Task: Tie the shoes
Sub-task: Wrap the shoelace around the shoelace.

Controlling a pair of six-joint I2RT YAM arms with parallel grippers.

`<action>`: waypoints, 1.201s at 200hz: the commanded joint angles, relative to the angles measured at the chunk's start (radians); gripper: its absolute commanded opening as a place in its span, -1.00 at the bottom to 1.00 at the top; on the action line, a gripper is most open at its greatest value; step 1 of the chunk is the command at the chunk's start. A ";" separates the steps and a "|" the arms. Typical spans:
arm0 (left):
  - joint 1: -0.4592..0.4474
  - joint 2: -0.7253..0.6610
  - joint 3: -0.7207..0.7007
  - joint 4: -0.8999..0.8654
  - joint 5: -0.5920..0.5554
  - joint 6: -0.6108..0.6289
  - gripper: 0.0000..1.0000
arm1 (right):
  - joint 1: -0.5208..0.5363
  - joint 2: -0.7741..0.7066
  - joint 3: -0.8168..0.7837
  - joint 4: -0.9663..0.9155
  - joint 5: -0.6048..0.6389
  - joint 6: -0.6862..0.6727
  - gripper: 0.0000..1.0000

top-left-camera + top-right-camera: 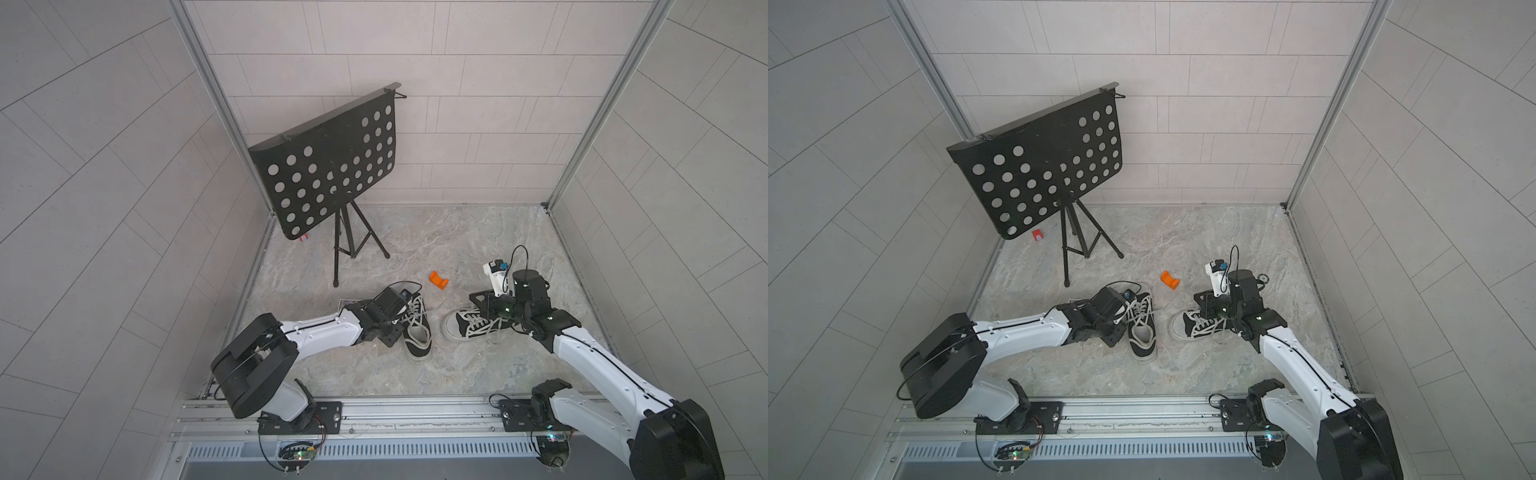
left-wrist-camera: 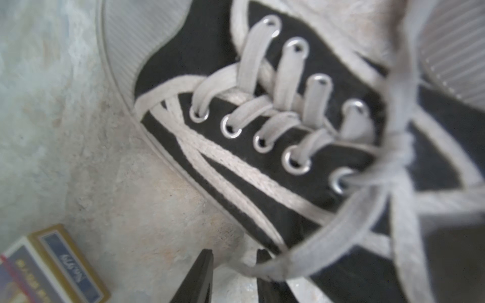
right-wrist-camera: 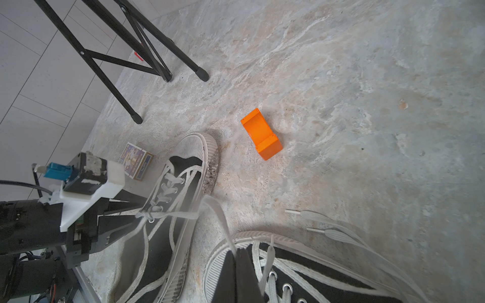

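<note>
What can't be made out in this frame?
- Left claw: hidden under its wrist in both top views; cut off in left wrist view.
- Right claw: blurred lace meets it in right wrist view; held or not unclear.
- Right shoe heel: behind right arm in both top views.
- Knot on left shoe: blurred, left wrist view.
- Red item under stand: too small in both top views.

Both top views are evenly and softly lit, seemingly from above, with faint shadows beside the shoes (image 1: 417,351) and wall lines (image 1: 124,174) bowing toward the edges. The left wrist view is soft, its nearest laces (image 2: 393,147) smeared; the right wrist view is sharper, darkened at corners.
</note>
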 commanded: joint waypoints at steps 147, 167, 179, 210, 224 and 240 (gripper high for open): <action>0.041 -0.201 -0.191 0.342 0.127 -0.241 -1.00 | 0.349 0.563 0.356 0.488 0.010 0.295 -1.00; 0.044 -0.219 -0.220 0.367 0.142 -0.262 -1.00 | 0.399 0.688 0.408 0.511 -0.013 0.311 -1.00; 0.045 -0.230 -0.230 0.375 0.150 -0.270 -1.00 | 0.411 0.752 0.421 0.514 -0.028 0.317 -1.00; 0.049 -0.245 -0.245 0.401 0.165 -0.291 -1.00 | 0.400 0.766 0.399 0.463 -0.029 0.280 -0.36; 0.052 -0.240 -0.244 0.415 0.178 -0.299 -1.00 | 0.385 0.723 0.382 0.415 -0.023 0.238 -0.06; 0.058 -0.226 -0.235 0.430 0.195 -0.310 -1.00 | 0.359 0.657 0.359 0.355 -0.011 0.181 0.15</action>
